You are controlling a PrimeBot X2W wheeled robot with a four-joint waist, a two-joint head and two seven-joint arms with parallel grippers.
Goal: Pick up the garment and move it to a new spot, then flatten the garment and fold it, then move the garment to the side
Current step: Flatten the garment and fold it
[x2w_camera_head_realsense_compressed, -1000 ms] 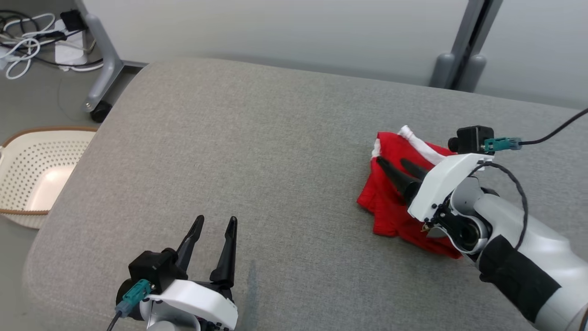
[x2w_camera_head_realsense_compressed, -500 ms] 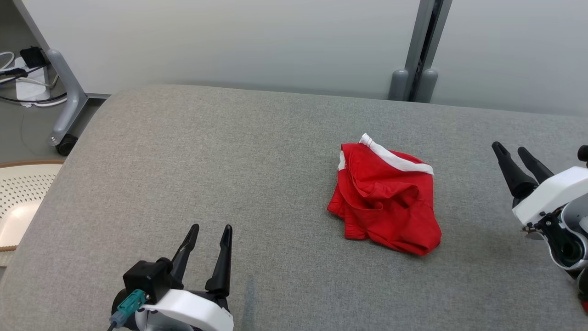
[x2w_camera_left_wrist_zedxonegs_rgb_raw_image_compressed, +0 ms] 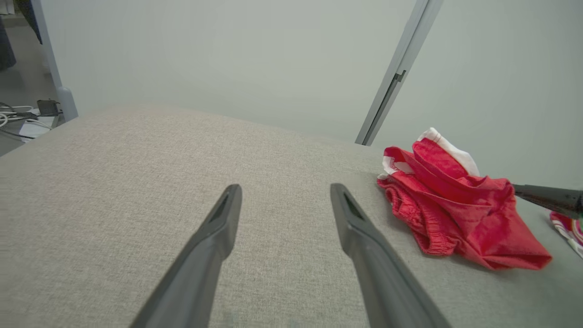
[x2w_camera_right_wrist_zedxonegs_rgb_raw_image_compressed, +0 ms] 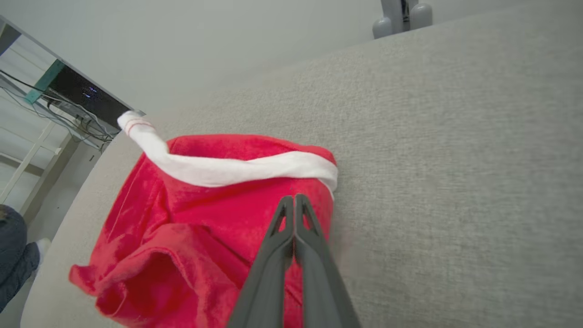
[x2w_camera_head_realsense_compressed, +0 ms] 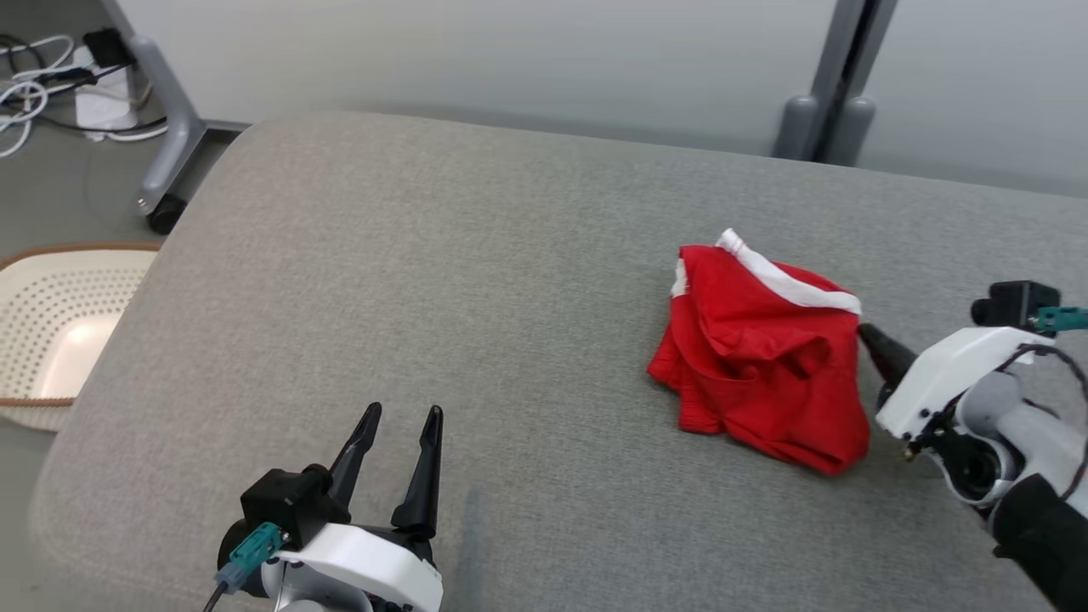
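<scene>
The garment point(x2w_camera_head_realsense_compressed: 765, 357) is a crumpled red pair of shorts with a white waistband, lying on the right half of the grey padded table point(x2w_camera_head_realsense_compressed: 425, 255). My right gripper point(x2w_camera_head_realsense_compressed: 863, 333) is shut, its tips touching the garment's right edge just below the waistband. In the right wrist view the closed fingertips point(x2w_camera_right_wrist_zedxonegs_rgb_raw_image_compressed: 294, 198) rest against the red cloth point(x2w_camera_right_wrist_zedxonegs_rgb_raw_image_compressed: 205, 205), and I see no cloth pinched between them. My left gripper point(x2w_camera_head_realsense_compressed: 404, 410) stands open over bare table near the front edge, well left of the garment point(x2w_camera_left_wrist_zedxonegs_rgb_raw_image_compressed: 455, 214). Nothing lies between its fingers point(x2w_camera_left_wrist_zedxonegs_rgb_raw_image_compressed: 285, 188).
A perforated cream basket point(x2w_camera_head_realsense_compressed: 51, 323) sits on the floor beyond the table's left edge. A wheeled grey stand leg point(x2w_camera_head_realsense_compressed: 166, 144) and cables point(x2w_camera_head_realsense_compressed: 34, 76) are at the far left, a grey post point(x2w_camera_head_realsense_compressed: 824, 127) behind. A person's leg point(x2w_camera_right_wrist_zedxonegs_rgb_raw_image_compressed: 13, 255) shows beyond the table's left edge.
The head camera has shifted between frames. My right gripper, open and off to the garment's right half a second ago, has come in to its right edge and shut. The left gripper stays open.
</scene>
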